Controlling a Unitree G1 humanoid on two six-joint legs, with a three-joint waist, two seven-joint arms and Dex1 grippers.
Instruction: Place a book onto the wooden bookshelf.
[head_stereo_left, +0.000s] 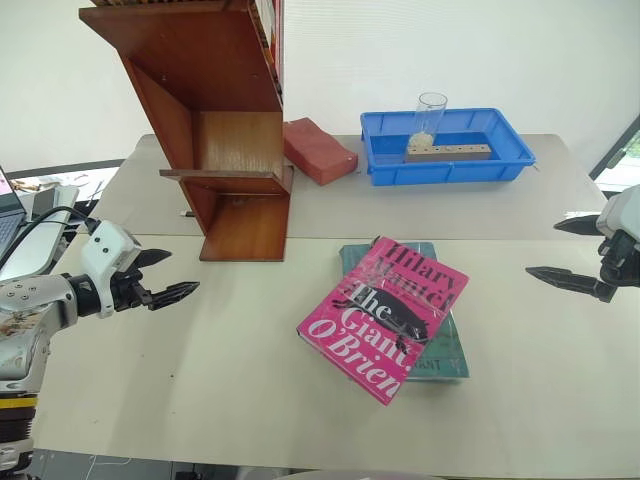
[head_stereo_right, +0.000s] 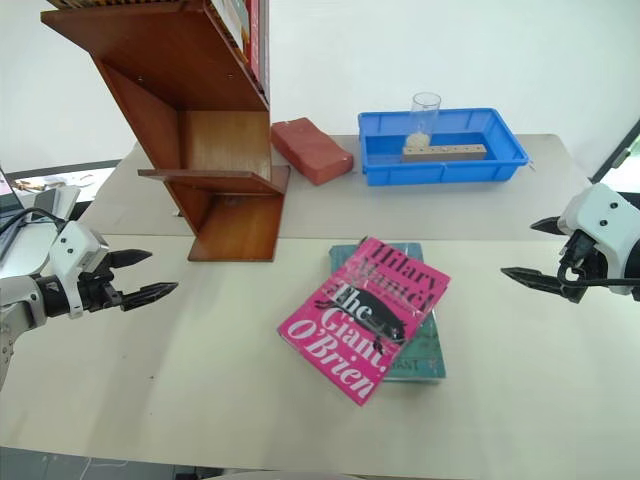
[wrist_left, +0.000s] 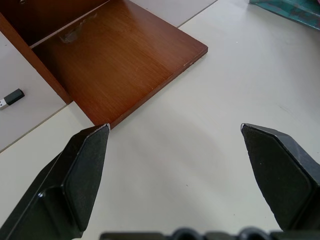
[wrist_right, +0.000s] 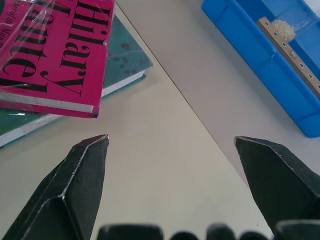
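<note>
Pink book (head_stereo_left: 383, 318) lay flat on bench (head_stereo_left: 200, 400), skewed, stacked on teal-green book (head_stereo_left: 440, 350), covering most of it. Cover lettering read "Hilary Mantel", "The Giant, O'Brien" in black and white; glossy wrap glared over the middle. Teal cover text mostly hidden, only a fragment ending "NT" legible.

Relative to pink book:
- wooden bookshelf (head_stereo_left: 215, 120) stood behind and to robot's left, well apart; slanted side panels, book spines on upper tier, lettering too small to read.
- red-brown block (head_stereo_left: 318, 150) behind, just beside the bookshelf's foot.
- blue tray (head_stereo_left: 445, 150) behind and slightly right, holding a clear cup (head_stereo_left: 430, 115) and a wooden strip with a row of holes (head_stereo_left: 448, 152).
- left pincer (head_stereo_left: 160, 275) off to the left, clear of the book, fingers spread wide, nothing between them.
- right pincer (head_stereo_right: 530, 255) off to the right, clear of the book, also spread wide and empty.

Small black USB stick (wrist_left: 11, 98) on bench by the bookshelf base.
</note>
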